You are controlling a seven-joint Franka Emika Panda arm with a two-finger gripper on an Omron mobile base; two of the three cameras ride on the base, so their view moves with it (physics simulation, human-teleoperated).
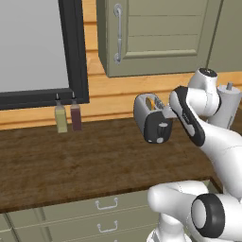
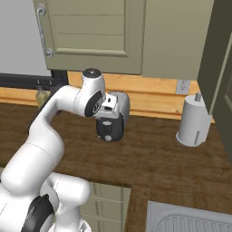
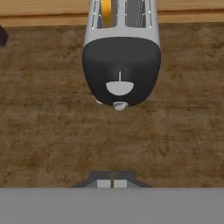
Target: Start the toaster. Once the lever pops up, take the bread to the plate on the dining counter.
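**Lining up on the toaster lever**

Hovering over the dark wood bench (image 1: 71, 160), the jaws (image 3: 113, 180) stand closed on nothing, their two tips pressed together. Straight ahead of them sits the toaster (image 3: 121, 65), its black end panel turned toward them, with the grey lever tab (image 3: 120, 88) and a small round knob (image 3: 120, 105) just beneath it. Beyond the panel, the bread (image 3: 106, 11) shows as a yellow-tan edge in one of the toaster's two slots.

The likely slip, as I judge it, is pressing the knob instead of the lever, since the two sit so close together; a push that is off-centre could also shove the light toaster back along the bench rather than start it.

Around them, the bench is brown wood grain with pale green drawers below. Two bottles (image 1: 68, 117) stand well off to one side by a dark-framed window, and a pale grey cylinder (image 2: 195, 121) stands on the other, under green cabinets.
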